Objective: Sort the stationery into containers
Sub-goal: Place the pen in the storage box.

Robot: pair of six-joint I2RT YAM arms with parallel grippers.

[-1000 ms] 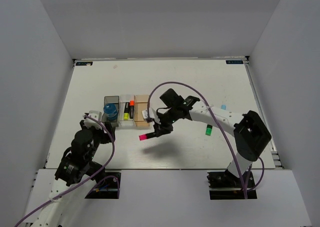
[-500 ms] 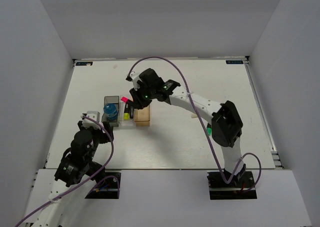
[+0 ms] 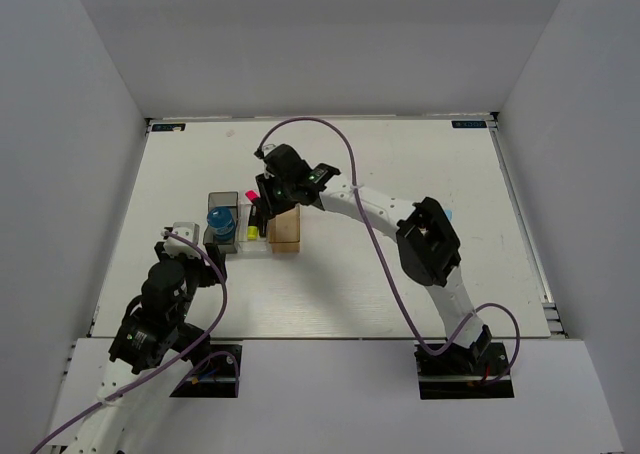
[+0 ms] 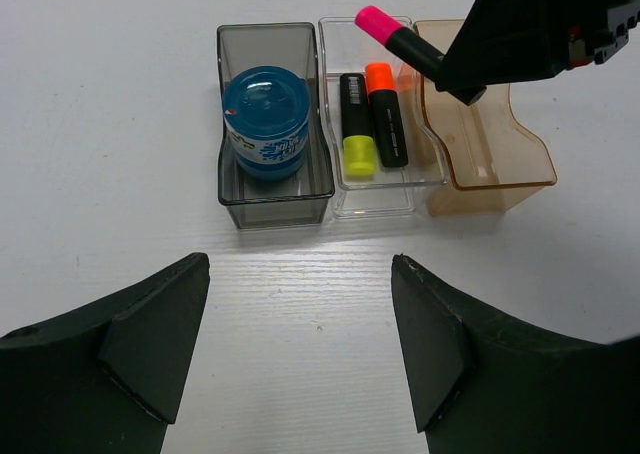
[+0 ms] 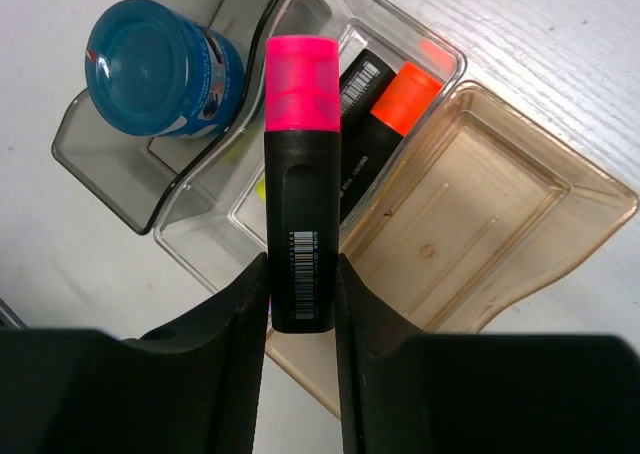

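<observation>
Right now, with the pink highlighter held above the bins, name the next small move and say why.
Probably lower the right hand so the pink highlighter comes down into the clear bin. It hangs gripped above that bin, where a yellow-capped highlighter and an orange-capped highlighter already lie, so like seems to go with like.
</observation>
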